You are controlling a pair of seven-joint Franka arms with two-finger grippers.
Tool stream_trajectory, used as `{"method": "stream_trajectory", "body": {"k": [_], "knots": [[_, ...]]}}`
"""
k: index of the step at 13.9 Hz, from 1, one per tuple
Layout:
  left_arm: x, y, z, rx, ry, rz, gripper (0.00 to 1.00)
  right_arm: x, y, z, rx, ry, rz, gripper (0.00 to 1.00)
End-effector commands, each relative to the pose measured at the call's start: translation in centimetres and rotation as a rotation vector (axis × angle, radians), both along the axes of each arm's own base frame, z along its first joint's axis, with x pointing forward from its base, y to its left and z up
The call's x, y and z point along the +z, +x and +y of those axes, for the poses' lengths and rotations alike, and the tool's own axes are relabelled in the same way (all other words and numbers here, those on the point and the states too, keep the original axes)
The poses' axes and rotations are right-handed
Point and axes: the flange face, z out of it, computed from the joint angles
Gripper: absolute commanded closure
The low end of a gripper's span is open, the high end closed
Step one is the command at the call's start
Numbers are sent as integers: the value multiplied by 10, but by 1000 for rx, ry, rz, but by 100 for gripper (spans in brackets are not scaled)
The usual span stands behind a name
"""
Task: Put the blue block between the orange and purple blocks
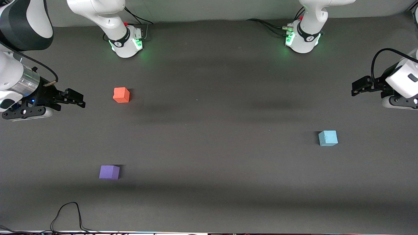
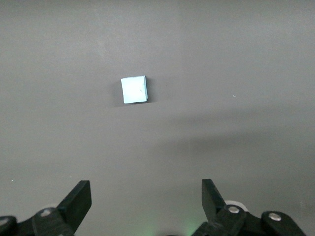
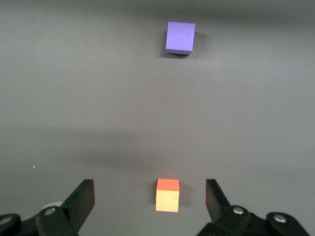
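The table (image 1: 209,202) is a dark mat with wide bare areas between the blocks and its edges. The blue block (image 1: 328,137) sits toward the left arm's end, well apart from the others. It is a cube with no long axis, turned slightly askew to the table edge. The orange block (image 1: 121,95) and purple block (image 1: 109,172) sit toward the right arm's end, purple nearer the front camera, with bare mat between them.

The left gripper (image 1: 357,88) hangs over the mat at its end, fingers (image 2: 78,199) fully spread, holding nothing. The right gripper (image 1: 75,99) hangs near the orange block, fingers (image 3: 83,196) fully spread, holding nothing.
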Motion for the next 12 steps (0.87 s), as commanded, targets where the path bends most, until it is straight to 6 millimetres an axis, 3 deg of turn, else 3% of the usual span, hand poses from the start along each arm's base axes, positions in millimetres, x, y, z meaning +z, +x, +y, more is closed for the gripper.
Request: {"method": "stream_trajectory", "body": {"k": [1, 8, 10, 12], "knots": [[7, 1, -2, 6, -6, -6, 0, 7, -5, 0, 17, 19, -3, 0], [-12, 0, 10, 4, 14, 26, 0, 7, -5, 0, 17, 19, -3, 0], [-30, 5, 13, 5, 24, 28, 0, 7, -5, 0, 17, 19, -3, 0], [-61, 8, 26, 26, 24, 13, 0, 7, -5, 0, 17, 19, -3, 0]]}}
